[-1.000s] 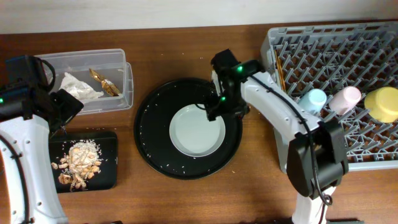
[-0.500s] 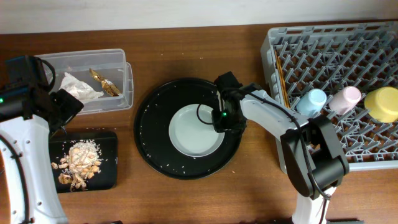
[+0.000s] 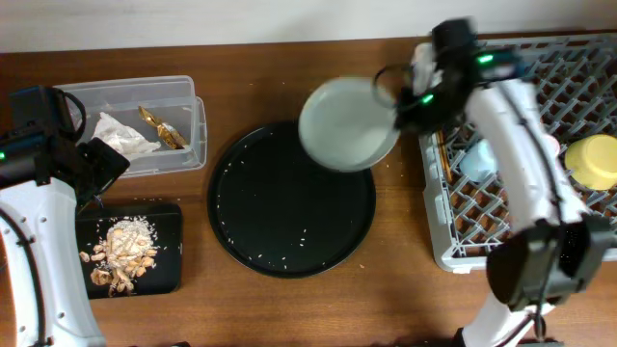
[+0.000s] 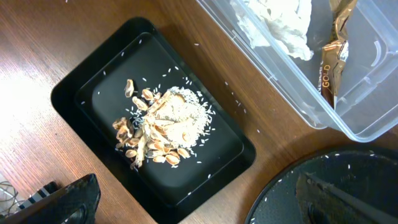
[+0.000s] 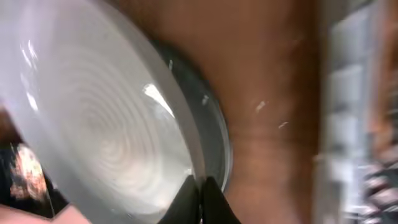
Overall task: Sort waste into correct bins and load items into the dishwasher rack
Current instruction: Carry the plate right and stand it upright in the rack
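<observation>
Nearest me, by the near-left corner of the bench (image 3: 386, 299), the shallow black tray (image 3: 166, 272) already holds the food scraps (image 3: 120, 253) of rice and brown bits; the left gripper (image 3: 100, 164) hangs high above it with its fingers spread wide and nothing between them, so it is idle; in the middle sits the large round black tray (image 3: 280, 212), bare but for a few stray grains; along the right edge stands the dishwasher rack (image 3: 472, 217), with the light-blue cup (image 3: 475, 160) and the yellow bowl (image 3: 594, 160) already among its pegs; farther off, towards the far-left corner, the clear box (image 3: 198, 130) has the napkin (image 3: 120, 135) and the gold-brown wrapper (image 3: 159, 125) inside; farthest, near the far edge, the plate (image 3: 347, 123) is up in the air over the far rim of the round tray, just beside the rack's left wall, with the right gripper (image 5: 200, 193) pinching its rim between closed fingers; to my eye the step is carrying that plate into the rack, and the hold is at a single spot on the rim, so it could swing or slip; I would go slowly, lift clear over the wall, turn the plate on edge, lower it between free pegs well apart from the cup and bowl, and let go only once the pegs bear it.
</observation>
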`<state>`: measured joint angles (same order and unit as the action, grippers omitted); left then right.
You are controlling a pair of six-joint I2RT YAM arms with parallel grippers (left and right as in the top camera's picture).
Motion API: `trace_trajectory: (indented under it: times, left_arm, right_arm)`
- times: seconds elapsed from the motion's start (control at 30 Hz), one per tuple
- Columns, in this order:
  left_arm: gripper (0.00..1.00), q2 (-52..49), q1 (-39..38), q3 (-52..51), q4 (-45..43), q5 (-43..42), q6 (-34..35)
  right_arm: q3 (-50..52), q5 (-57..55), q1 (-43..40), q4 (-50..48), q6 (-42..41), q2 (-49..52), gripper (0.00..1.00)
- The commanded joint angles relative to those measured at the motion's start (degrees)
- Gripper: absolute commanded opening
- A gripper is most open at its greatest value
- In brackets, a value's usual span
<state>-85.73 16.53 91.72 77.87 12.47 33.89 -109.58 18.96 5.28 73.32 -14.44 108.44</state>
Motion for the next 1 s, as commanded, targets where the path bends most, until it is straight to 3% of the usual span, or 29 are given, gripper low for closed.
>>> trace_trajectory:
  times: [0.0, 0.17, 0.4, 0.47, 0.57, 0.97]
  left_arm:
    - [0.99, 0.09, 0.15, -0.02, 0.04, 0.44, -0.04]
    - [0.99, 0.09, 0.15, -0.02, 0.04, 0.44, -0.04]
    - [0.99, 0.09, 0.15, -0.02, 0.04, 0.44, -0.04]
    - [0.99, 0.09, 0.15, -0.02, 0.04, 0.44, -0.04]
    - [0.99, 0.09, 0.15, -0.02, 0.04, 0.44, -0.04]
    - [0.99, 0.09, 0.15, -0.02, 0.02, 0.44, -0.04]
  right_arm:
    - [-13.33, -13.31, -7.19, 6.71, 0.50, -1.77, 0.04]
    - [-14.45, -49.44, -9.11, 4.39, -4.13, -1.57, 0.04]
    - [-14.08, -52.00, -8.63, -2.93, -4.07, 3.91, 0.04]
    - [-14.01, -52.24, -6.69, -5.53, -1.51, 6.29, 0.04]
    - [-13.60, -52.54, -3.02, -10.82, 10.08, 8.09, 0.04]
    - [-13.18, -56.92, -2.67, -14.01, 17.66, 10.62, 0.04]
